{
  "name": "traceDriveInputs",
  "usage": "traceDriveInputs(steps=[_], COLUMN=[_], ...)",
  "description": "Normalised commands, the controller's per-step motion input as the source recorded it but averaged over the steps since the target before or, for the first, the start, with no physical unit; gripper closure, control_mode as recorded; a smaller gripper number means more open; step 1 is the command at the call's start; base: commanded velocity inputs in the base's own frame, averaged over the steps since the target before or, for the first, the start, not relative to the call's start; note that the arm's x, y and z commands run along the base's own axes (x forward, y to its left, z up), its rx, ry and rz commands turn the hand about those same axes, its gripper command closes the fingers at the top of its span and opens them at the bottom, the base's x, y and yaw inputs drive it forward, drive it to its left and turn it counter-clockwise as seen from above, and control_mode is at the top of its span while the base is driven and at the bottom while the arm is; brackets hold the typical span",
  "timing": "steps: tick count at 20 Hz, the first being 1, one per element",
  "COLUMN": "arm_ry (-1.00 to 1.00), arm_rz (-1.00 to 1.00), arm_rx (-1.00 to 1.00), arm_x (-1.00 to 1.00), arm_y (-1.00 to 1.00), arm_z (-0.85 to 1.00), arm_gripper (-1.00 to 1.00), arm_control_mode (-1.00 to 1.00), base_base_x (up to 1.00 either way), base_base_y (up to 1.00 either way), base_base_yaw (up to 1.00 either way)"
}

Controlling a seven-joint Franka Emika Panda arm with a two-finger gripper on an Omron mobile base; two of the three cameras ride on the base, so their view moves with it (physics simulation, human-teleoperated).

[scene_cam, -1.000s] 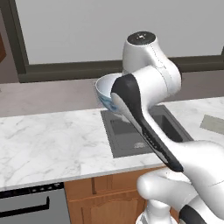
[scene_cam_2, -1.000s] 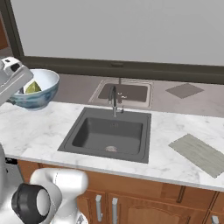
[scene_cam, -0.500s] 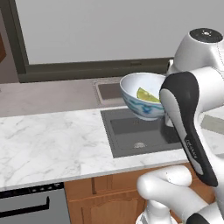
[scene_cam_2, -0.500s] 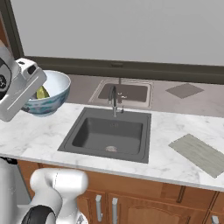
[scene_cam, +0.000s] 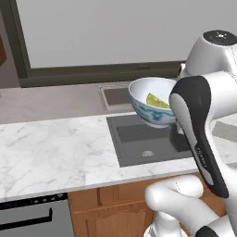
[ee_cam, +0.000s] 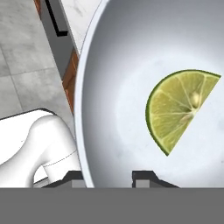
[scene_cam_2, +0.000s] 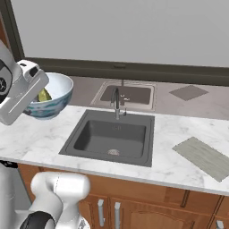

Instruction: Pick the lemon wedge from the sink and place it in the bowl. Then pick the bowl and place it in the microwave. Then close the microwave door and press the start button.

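Swinging rightward since earlier; bowl left of sink

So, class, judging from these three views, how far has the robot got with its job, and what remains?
Done: the lemon wedge lies inside the bowl, out of the sink. In hand: the bowl is held up off the counter, the fingers pinching its rim, one inside and one outside. Left: setting the bowl in the microwave, shutting its door and pressing start.
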Motion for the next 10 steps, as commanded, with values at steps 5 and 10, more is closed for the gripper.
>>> traceDriveInputs(steps=[5,10], arm_ry=[0.0,0.0], arm_rz=[0.0,0.0], arm_rx=[0.0,0.0], arm_x=[0.0,0.0], arm_y=[0.0,0.0], arm_z=[0.0,0.0], arm_gripper=[1.0,1.0], arm_control_mode=[1.0,1.0], base_base_x=[-0.52,-0.8], base_base_y=[-0.02,-0.11], base_base_yaw=[0.0,-0.06])
